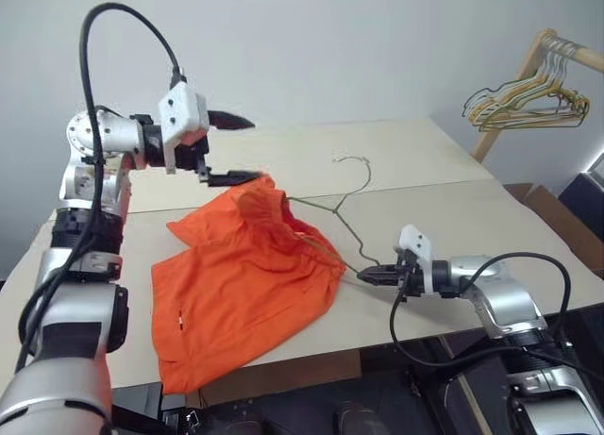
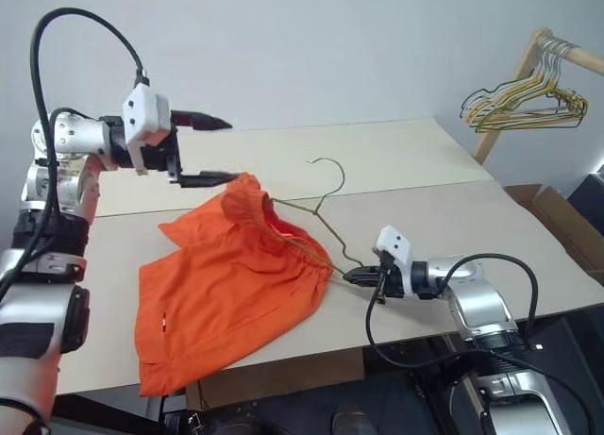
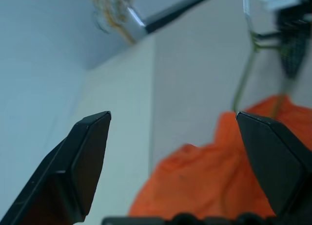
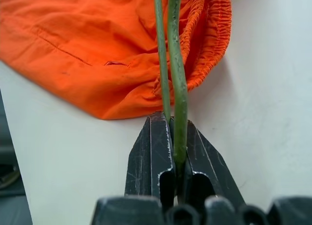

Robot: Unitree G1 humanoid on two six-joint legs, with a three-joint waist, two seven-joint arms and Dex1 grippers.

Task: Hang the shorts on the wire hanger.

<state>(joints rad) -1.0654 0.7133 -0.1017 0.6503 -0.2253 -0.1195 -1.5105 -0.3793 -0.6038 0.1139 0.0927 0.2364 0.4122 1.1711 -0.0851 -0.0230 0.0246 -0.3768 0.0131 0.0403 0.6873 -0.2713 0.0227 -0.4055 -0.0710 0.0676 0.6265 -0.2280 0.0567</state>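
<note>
The bright orange soft fabric shorts point(image 1: 247, 275) lie crumpled in the middle of the picture on the pale beige bench point(image 1: 425, 152), their gathered waistband lifted at the upper edge of the heap. The thin olive-grey wire hanger point(image 2: 316, 220) is threaded partly into the waistband. Its long axis runs on a diagonal from lower right to upper centre, with the curved hook pointing toward the upper centre and lifted just above the bench top.

The right gripper point(image 2: 351, 276), at lower right of centre, is clamped shut on the hanger's corner; the right wrist view shows two strands of wire pinched between the black fingers point(image 4: 155, 147). The left gripper point(image 1: 229, 150), in the upper left, hovers above the waistband's raised edge with its jaws spread wide and holding nothing.

The step in hand seems to be drawing the shorts further onto the wire. To do it well, the right gripper should probably keep the hanger steady while the left drops onto the waistband edge, pinches only fabric, and pulls it along the wire without snagging.
</note>
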